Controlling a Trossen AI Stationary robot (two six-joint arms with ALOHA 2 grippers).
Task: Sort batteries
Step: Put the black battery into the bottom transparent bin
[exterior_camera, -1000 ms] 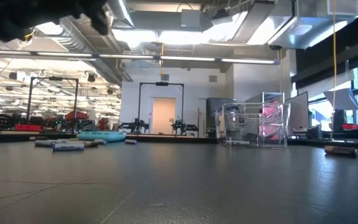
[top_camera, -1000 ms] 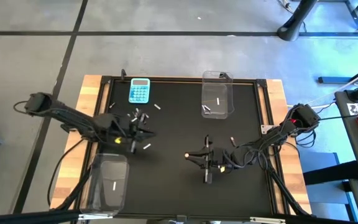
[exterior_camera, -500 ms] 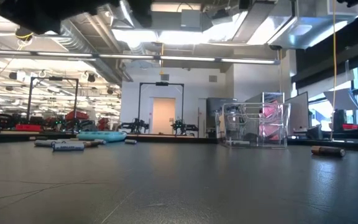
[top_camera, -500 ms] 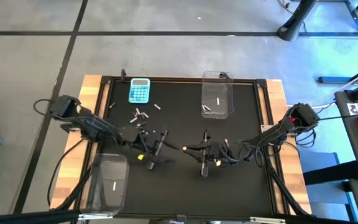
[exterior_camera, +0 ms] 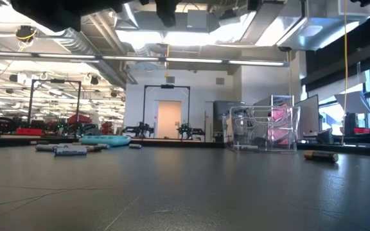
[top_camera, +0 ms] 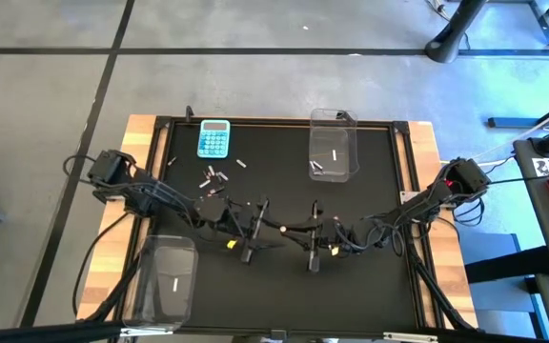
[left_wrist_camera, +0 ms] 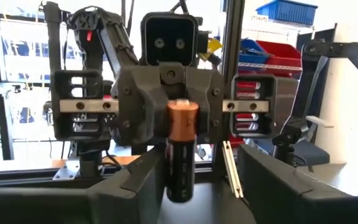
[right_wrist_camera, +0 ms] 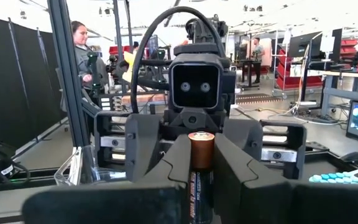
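Batteries are the job, and one dark copper-capped battery [right_wrist_camera: 201, 168] stands upright mid-table, pinched between the nearly closed fingers of the right claw [top_camera: 296, 230]. The left claw [top_camera: 274, 230] faces it nose to nose, its fingers [left_wrist_camera: 272, 186] spread wide to either side of that battery and seemingly not touching it, though I can't be sure from here. More batteries [top_camera: 213, 177] lie loose close behind the left claw, beside the calculator [top_camera: 213, 139]. A few pale ones sit in the clear bin [top_camera: 346, 129] beyond the right claw, and one lies in the other bin [top_camera: 151, 257] close by the left arm.
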